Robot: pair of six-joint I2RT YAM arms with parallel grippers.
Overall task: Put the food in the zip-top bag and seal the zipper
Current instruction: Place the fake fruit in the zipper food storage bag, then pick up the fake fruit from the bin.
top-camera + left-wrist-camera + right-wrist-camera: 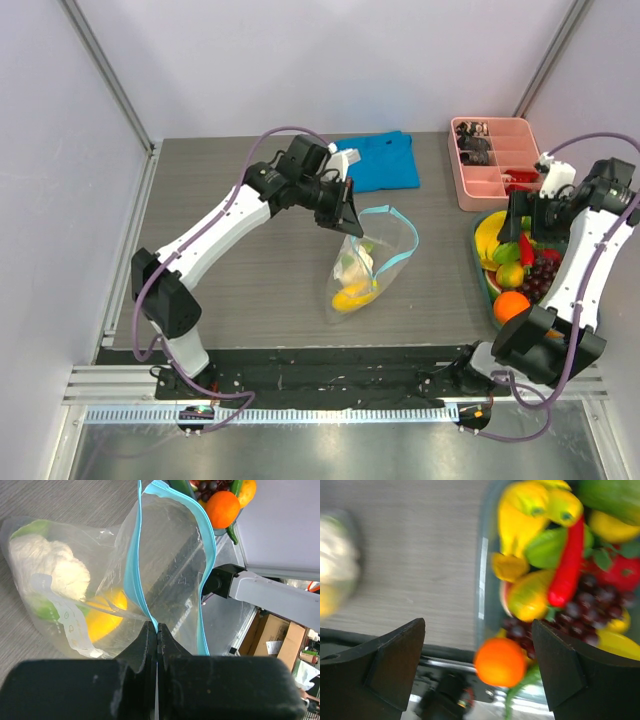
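The clear zip-top bag (368,268) lies mid-table with its mouth held up and open. Its light-blue zipper (134,565) is pinched between the jaws of my left gripper (156,627), which is shut on the near rim. Inside the bag lie a white cauliflower (45,567) and a yellow piece (105,617). More food sits in a bowl (481,268) at the right: an orange (500,662), a red chili (567,565), yellow bananas (530,510) and dark grapes (585,615). My right gripper (479,625) hangs open above the bowl's left edge, holding nothing.
A pink compartment tray (495,160) with small dark and red bits stands at the back right. A blue folded cloth (378,160) lies at the back, behind the left gripper (345,215). The table's dark front edge runs just below the bag.
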